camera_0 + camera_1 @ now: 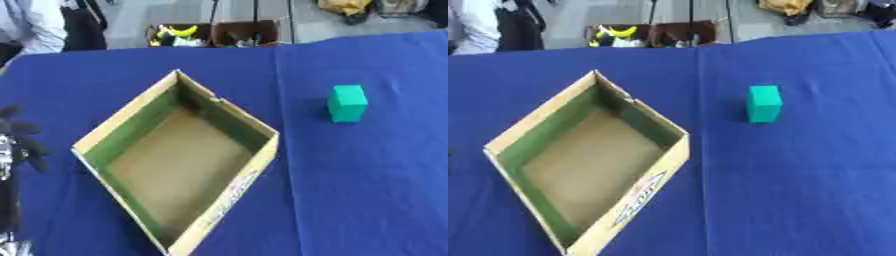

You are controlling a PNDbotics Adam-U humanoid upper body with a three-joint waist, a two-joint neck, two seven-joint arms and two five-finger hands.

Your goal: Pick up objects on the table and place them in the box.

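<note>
The green block [347, 103] stands alone on the tabletop [367, 190], well right of the empty box [131, 117]; the left hand [19, 140] idles, fingers relaxed, grasping nothing.

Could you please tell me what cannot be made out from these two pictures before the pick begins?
- Right hand: in neither view, so its state is unknown.
- Left hand: only dark fingers and part of the silvery hand body show at the left edge of the left eye view; the frame cuts off the rest.
- Green block: its underside and far faces are hidden by the block itself.
- Box: the print on its near outer wall is too blurred to read.
</note>
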